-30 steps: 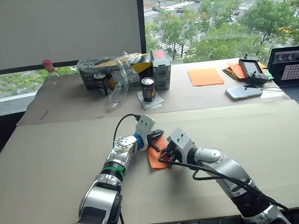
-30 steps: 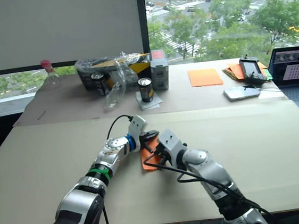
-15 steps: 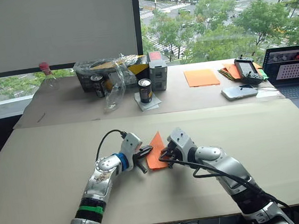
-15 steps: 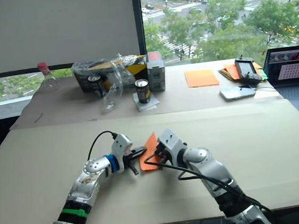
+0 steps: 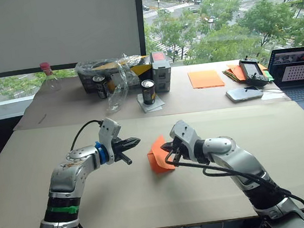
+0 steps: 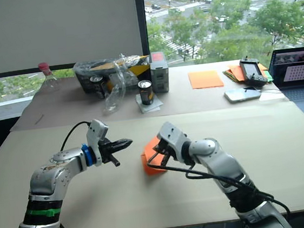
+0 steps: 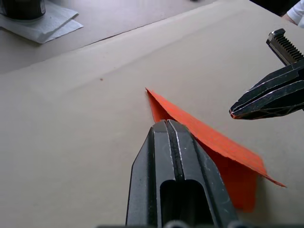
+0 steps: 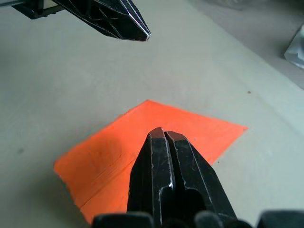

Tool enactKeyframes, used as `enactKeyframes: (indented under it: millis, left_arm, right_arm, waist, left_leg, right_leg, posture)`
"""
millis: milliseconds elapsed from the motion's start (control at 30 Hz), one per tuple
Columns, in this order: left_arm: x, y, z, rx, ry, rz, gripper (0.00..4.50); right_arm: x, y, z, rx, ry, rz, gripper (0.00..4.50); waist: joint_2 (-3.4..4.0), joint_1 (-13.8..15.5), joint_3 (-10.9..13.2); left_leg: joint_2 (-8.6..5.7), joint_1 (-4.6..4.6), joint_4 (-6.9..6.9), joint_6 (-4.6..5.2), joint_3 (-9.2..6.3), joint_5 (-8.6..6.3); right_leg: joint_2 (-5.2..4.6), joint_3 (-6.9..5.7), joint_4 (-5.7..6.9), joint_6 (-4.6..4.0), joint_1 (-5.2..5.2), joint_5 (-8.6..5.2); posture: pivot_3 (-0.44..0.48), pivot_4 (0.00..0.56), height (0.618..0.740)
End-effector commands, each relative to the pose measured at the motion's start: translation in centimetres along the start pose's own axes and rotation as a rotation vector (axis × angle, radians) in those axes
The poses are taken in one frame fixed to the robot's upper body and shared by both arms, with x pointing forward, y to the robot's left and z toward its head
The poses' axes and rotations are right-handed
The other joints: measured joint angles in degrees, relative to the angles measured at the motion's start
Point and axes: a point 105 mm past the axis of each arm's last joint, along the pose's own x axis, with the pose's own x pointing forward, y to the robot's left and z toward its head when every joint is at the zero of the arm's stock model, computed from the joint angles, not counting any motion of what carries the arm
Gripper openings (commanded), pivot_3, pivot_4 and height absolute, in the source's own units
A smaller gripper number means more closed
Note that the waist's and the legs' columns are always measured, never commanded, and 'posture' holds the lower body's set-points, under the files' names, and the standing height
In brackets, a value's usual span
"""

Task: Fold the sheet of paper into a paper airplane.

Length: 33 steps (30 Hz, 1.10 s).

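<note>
The folded paper airplane (image 5: 159,154) lies just below the closed right pincer (image 5: 168,148), empty; the closed left pincer (image 5: 135,142) points at it, well apart.

A: What stood near the upright can (image 5: 150,91)?
B: A grey box (image 5: 163,71) just beside it, a second can (image 5: 102,85) and crumpled plastic (image 5: 120,78) further along the surface (image 5: 48,163).

Paper airplane (image 5: 159,153): thin matt orange paper, sharply creased. Table (image 5: 286,149): matt beige cardboard-like surface, smooth. Left gripper (image 5: 135,142) and right gripper (image 5: 166,147): black glossy plastic-looking fingers, serrated inner edge. Far cans (image 5: 150,91): shiny metal.
</note>
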Motion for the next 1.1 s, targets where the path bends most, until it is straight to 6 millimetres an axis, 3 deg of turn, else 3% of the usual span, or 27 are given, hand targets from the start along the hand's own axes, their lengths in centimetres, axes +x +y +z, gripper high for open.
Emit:
enactKeyframes:
  millis: [33, 200, 367, 467, 533, 667, 867, 1100]
  left_arm:
    - [0.8, 0.7, 1.0, 0.064, 0.005, -0.008, 0.00]
    - [3.2, 1.0, 3.0, -0.015, 0.030, -0.110, 0.00]
    - [4.0, 1.3, 3.4, -0.081, 0.124, -0.174, 1.51]
    - [5.0, 2.5, 4.9, -0.073, 0.090, -0.133, 2.50]
    - [5.2, 2.2, 6.4, -0.145, 0.071, -0.197, 3.14]
    - [5.3, 0.9, 4.6, -0.184, 0.321, -0.314, 4.49]
    - [5.0, -0.6, 2.7, -0.263, 0.545, -0.418, 4.49]
    - [6.1, -1.7, 2.1, -0.315, 0.574, -0.439, 4.49]
  right_arm:
    - [-0.2, -0.1, 1.4, -0.042, -0.032, 0.001, 0.04]
    - [-1.1, 0.0, 0.7, -0.069, 0.016, -0.031, 0.04]
    - [-2.7, -0.1, 0.2, -0.063, 0.034, -0.084, 0.00]
    - [-3.6, -0.1, 0.3, -0.101, 0.027, -0.109, 0.00]
    - [-4.7, -0.2, 0.3, -0.113, 0.017, -0.133, 0.00]
    - [-6.3, -0.3, -0.1, -0.126, 0.030, -0.166, 0.00]
    - [-7.3, -0.8, -0.4, -0.130, 0.052, -0.219, 0.00]
    - [-7.6, -0.8, -0.3, -0.122, 0.050, -0.247, 0.00]
  waist:
    - [-0.01, 0.1, 0.0]
    - [-0.03, 1.4, 0.0]
    - [-0.03, 0.8, 0.0]
    - [-0.07, 0.8, 0.0]
    - [-0.10, 0.9, 0.1]
    - [-0.13, 1.0, 0.1]
    - [-0.18, 0.7, 0.1]
    - [-0.27, 0.9, 0.2]
  left_leg:
    - [0.00, -0.03, 0.00, 0.00, 0.00, 0.00]
    - [-0.08, -0.82, 0.18, -0.01, -0.03, 0.02]
    - [-0.09, -0.88, 0.18, -0.01, -0.02, 0.02]
    - [-0.08, -0.86, 0.18, 0.00, 0.00, 0.02]
    - [-0.07, -0.86, 0.18, 0.00, -0.01, 0.02]
    - [-0.14, -0.93, 0.18, 0.00, -0.01, 0.02]
    - [-0.17, -0.92, 0.18, 0.01, 0.00, 0.02]
    - [-0.18, -0.94, 0.18, 0.01, -0.02, 0.02]
  right_leg:
    - [0.00, 0.00, -0.02, 0.00, -0.02, 0.00]
    - [-0.04, -0.01, 0.22, -0.07, -0.80, 0.05]
    - [-0.05, 0.00, 0.14, -0.05, -0.81, 0.04]
    - [-0.02, 0.01, 0.16, -0.05, -0.82, 0.04]
    - [-0.02, 0.00, 0.18, -0.04, -0.83, 0.03]
    - [-0.05, -0.01, 0.11, -0.01, -0.80, 0.02]
    - [-0.05, 0.03, 0.12, 0.01, -0.82, 0.00]
    - [-0.07, 0.03, 0.14, 0.02, -0.81, -0.02]
  posture:
    - [0.000, 0.150, 0.732]
    - [0.000, 0.150, 0.732]
    - [0.000, 0.150, 0.732]
    - [0.000, 0.150, 0.732]
    - [0.000, 0.150, 0.732]
    - [0.000, 0.150, 0.732]
    - [0.000, 0.150, 0.732]
    - [0.000, 0.150, 0.732]
